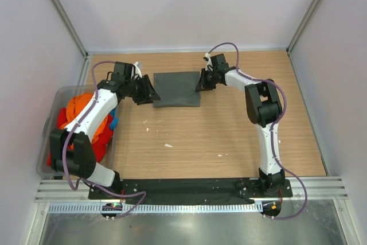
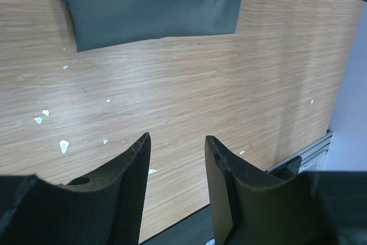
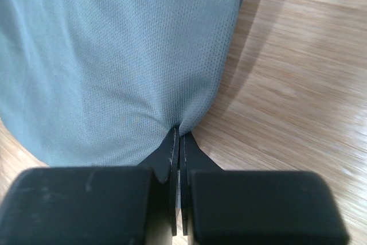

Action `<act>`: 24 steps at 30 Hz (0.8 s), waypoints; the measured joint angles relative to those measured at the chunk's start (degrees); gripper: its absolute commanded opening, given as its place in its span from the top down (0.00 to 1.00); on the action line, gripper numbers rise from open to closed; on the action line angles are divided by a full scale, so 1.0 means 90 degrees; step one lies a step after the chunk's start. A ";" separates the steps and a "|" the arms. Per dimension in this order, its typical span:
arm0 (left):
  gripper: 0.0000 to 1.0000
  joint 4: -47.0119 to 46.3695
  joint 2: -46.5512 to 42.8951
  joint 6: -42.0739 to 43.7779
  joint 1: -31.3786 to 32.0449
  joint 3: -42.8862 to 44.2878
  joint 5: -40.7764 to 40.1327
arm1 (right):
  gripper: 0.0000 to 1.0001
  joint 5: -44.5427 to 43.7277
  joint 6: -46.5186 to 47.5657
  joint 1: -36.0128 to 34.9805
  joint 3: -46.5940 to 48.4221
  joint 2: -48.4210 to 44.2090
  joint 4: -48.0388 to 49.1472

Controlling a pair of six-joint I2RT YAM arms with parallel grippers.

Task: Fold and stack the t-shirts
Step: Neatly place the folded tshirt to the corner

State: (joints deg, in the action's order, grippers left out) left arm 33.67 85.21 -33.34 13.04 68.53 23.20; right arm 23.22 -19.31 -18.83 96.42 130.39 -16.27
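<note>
Grey-green t-shirt (image 1: pixel 178 89): lies flat as a folded rectangle on the far middle of the table, one gripper at each side edge.
Right gripper (image 3: pixel 178 136): at the shirt's right edge, fingers pressed together, pinching a small pucker of the cloth.
Left gripper (image 2: pixel 176 142): just off the shirt's left near corner, fingers spread, only bare wood between them, not touching the cloth.
Other t-shirts (image 1: pixel 80 110): orange and red with a bit of blue, heaped in the plastic bin (image 1: pixel 49 124), well left of the grey-green shirt.
Table (image 1: pixel 229 130): light wood grain; small white specks (image 2: pixel 63 146) scattered on the near side of the shirt.
Room: pale walls (image 1: pixel 183 4) behind and beside the shirt, metal posts in the corners.
</note>
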 measured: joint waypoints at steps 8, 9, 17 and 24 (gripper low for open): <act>0.56 0.0000 0.0000 0.0000 -0.0002 0.0000 0.0022 | 0.99 -0.0459 0.0731 0.0481 0.0959 0.0126 -0.1110; 0.56 0.0000 0.0000 0.0000 0.0000 0.0000 0.0039 | 0.99 -0.0517 0.0809 0.0566 0.1061 0.0151 -0.1217; 0.56 0.0002 0.0000 0.0002 0.0000 0.0000 0.0078 | 0.99 -0.1005 0.1331 0.1430 0.1447 0.0294 -0.1989; 0.56 -0.0002 0.0000 -0.0002 0.0000 0.0000 0.0104 | 0.99 -0.1360 0.1455 0.2351 0.1894 0.0532 -0.2246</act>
State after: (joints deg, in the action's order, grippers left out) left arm 33.65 85.21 -33.36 13.04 68.53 24.14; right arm 10.98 -6.22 2.33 113.47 135.17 -36.49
